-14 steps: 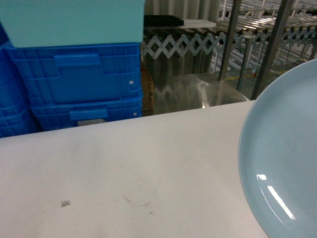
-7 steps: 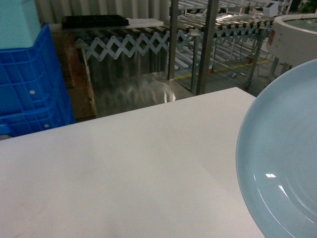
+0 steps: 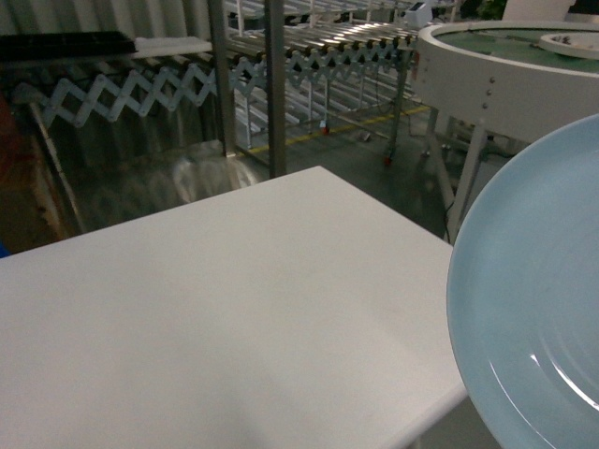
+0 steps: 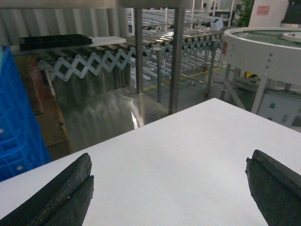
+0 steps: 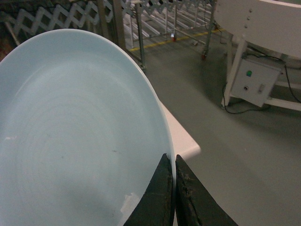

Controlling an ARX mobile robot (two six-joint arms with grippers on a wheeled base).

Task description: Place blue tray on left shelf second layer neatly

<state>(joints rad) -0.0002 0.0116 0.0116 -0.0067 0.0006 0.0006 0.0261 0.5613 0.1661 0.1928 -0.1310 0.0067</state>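
My right gripper point(image 5: 170, 188) is pinching the blue tray point(image 5: 75, 136) by its near rim, dish tilting up and left of the fingers. Left gripper point(image 4: 169, 188) is hanging open, empty. Steel rack uprights point(image 3: 273, 84) are standing ahead-left, beyond the white table point(image 3: 215, 309).

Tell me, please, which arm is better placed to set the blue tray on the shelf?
The right: the right gripper is already pinched on the blue tray rim, while the left gripper is open and empty over the white table.
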